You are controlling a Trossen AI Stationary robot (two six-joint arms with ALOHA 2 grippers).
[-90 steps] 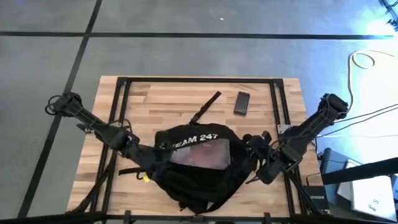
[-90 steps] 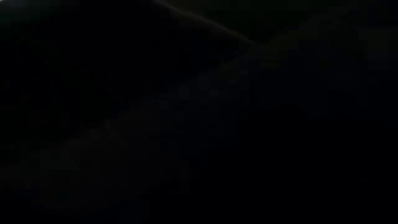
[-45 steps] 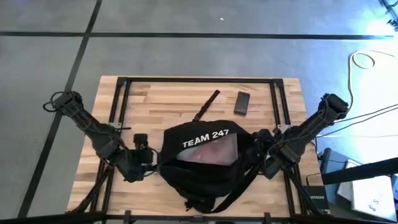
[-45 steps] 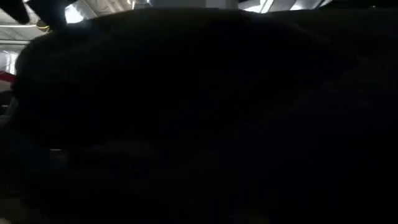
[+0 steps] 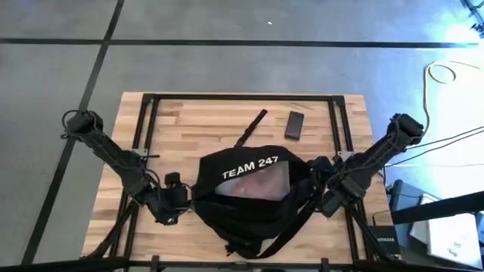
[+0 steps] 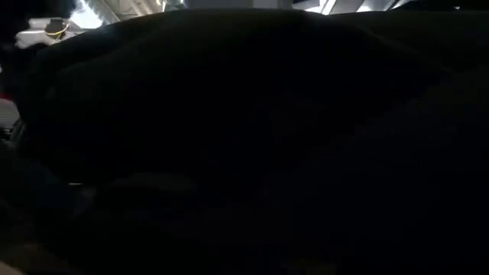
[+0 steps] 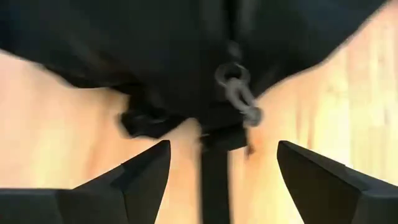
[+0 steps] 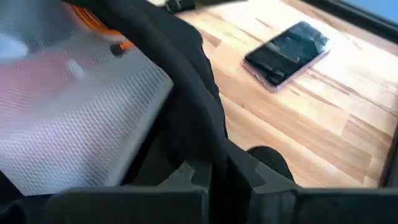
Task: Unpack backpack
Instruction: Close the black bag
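The black backpack (image 5: 246, 204) with white "TEAM 247" lettering lies in the middle of the table, its mouth open. A translucent pouch (image 8: 74, 112) with orange trim shows inside. My left gripper (image 7: 222, 158) stands open at the backpack's left side (image 5: 178, 200). A black strap (image 7: 214, 183) and a metal zip pull (image 7: 239, 96) lie between and ahead of its fingers, untouched. My right gripper (image 5: 316, 181) is shut on the backpack's right rim. In the low view the backpack (image 6: 244, 137) fills the picture. My right gripper pinches a fold of the backpack's black rim (image 8: 208, 146) at the right side of the mouth between its two fingers. It comes from the table's right. The rim is raised, and the rest of the backpack lies on the table.
A dark phone (image 5: 294, 125) and a slim black stick-like thing (image 5: 251, 128) lie on the wood beyond the backpack. A black frame (image 5: 242, 97) runs around the tabletop. Bare wood shows at the far left and far right.
My left gripper has drawn back from the backpack's left side toward the table's left and near edges. The backpack has shifted a little to the right, and its full lettering now shows.
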